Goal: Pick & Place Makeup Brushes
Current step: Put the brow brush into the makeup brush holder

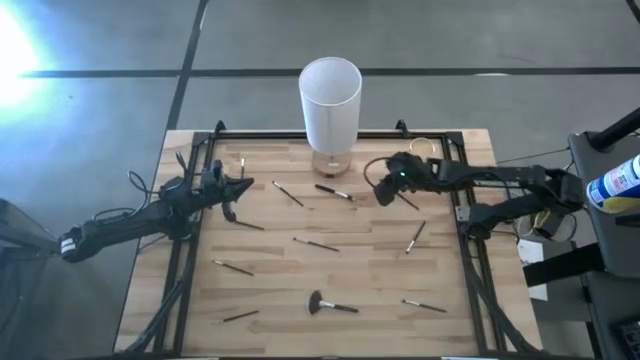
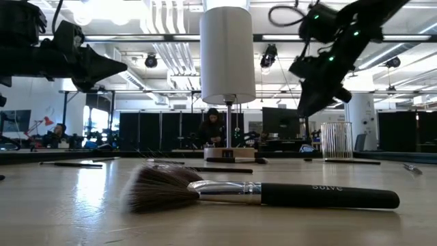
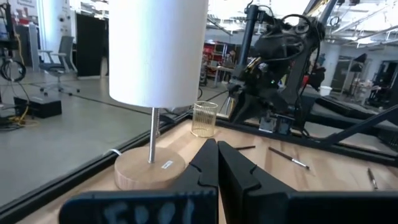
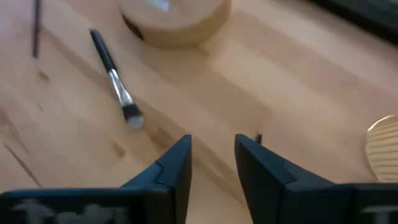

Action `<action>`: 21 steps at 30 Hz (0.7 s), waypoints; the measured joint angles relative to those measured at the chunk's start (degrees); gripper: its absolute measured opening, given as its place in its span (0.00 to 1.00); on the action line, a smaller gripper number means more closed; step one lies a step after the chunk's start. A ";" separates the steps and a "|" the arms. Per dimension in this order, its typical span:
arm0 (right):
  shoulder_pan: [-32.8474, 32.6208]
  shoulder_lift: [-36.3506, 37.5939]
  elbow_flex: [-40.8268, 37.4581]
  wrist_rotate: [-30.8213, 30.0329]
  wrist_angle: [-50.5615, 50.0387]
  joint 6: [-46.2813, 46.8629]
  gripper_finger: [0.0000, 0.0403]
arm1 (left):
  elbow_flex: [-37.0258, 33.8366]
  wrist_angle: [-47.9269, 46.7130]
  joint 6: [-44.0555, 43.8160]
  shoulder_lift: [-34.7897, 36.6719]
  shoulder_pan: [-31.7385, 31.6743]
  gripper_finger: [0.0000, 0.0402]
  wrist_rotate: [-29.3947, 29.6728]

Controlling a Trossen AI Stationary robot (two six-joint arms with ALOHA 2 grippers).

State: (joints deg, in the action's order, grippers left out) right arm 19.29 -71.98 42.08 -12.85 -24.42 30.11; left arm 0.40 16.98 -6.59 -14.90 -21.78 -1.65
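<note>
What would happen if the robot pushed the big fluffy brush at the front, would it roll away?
The fluffy brush probably wouldn't roll far: its wide bristle head lies splayed on the table and should stop it. The round handle looks stiff and light, so it would likely slide or swing round.

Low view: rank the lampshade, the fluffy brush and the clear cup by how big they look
1. Fluffy brush, though it lies nearest the camera, which inflates it.
2. Lampshade, close behind.
3. Clear cup, farther back and smallest.

lamp (image 1: pixel 331 100) blocks rear, centre open
</note>
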 joint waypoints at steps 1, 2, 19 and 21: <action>0.65 -1.72 0.80 0.70 -0.48 0.00 0.32 | 0.00 0.02 0.45 -0.06 0.00 0.00 0.00; 1.30 -3.31 1.48 0.95 -1.04 0.02 0.33 | -0.02 0.02 0.73 -0.21 0.00 0.00 0.00; 10.55 -19.19 5.92 2.67 -6.24 2.49 0.33 | -0.07 0.04 3.32 -0.51 0.00 0.00 0.15; 10.98 -20.53 6.33 2.75 -6.14 2.45 0.33 | -0.07 0.03 3.32 -0.59 0.00 0.00 0.17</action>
State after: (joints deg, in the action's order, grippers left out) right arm 30.27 -92.51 48.41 -10.10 -30.56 32.56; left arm 0.34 17.02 -3.27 -15.49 -21.78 -1.48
